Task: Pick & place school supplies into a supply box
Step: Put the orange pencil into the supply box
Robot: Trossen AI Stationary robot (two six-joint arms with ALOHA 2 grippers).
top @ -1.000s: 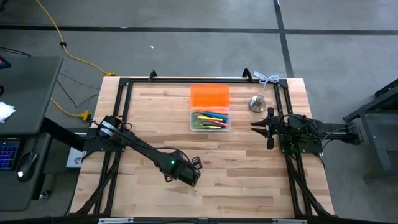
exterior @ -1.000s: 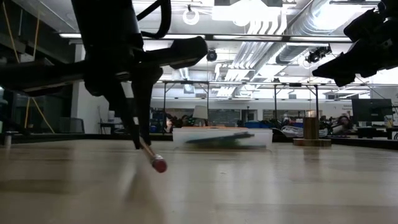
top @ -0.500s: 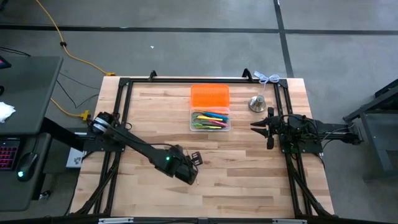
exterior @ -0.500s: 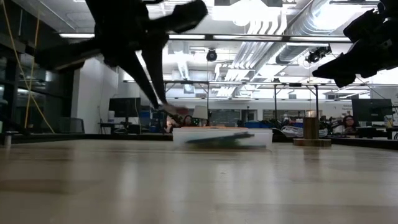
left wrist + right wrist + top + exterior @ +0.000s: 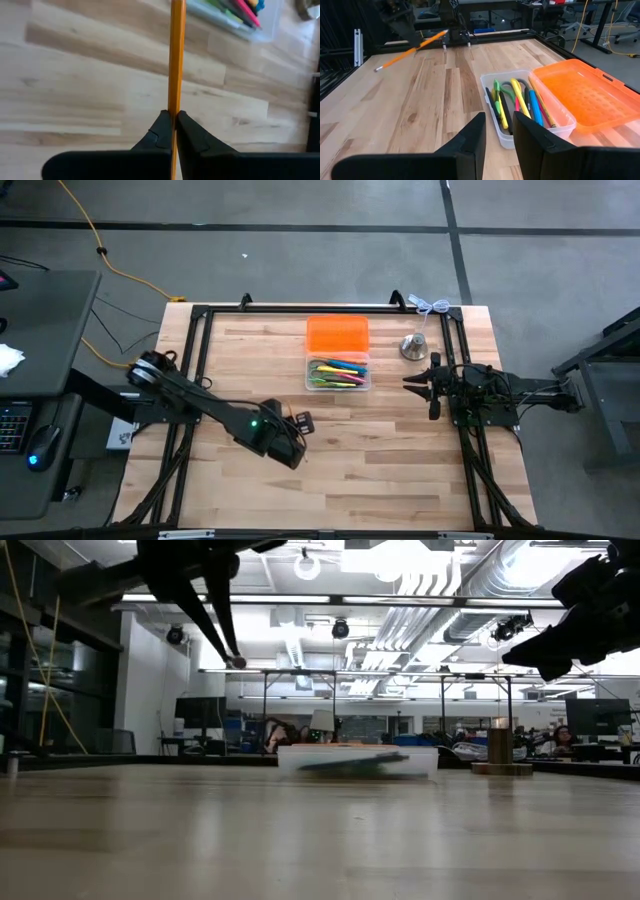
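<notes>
The left gripper [image 5: 173, 131] hangs above the table [image 5: 400, 470] at about 7 o'clock from the clear supply box [image 5: 338, 373], its jaws clamped on an orange pencil [image 5: 176, 55] held clear of the wood. The box, holding coloured pens [image 5: 520, 102], sits touching its orange lid [image 5: 337, 334]. The right gripper [image 5: 497, 131] waits at 3 o'clock, jaws slightly apart, near a silver bell-shaped object [image 5: 414, 345].

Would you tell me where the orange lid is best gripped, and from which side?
The orange lid lies flat, rim raised, with the supply box crowding one long side. So probably pinch the free long rim, coming straight down.
</notes>
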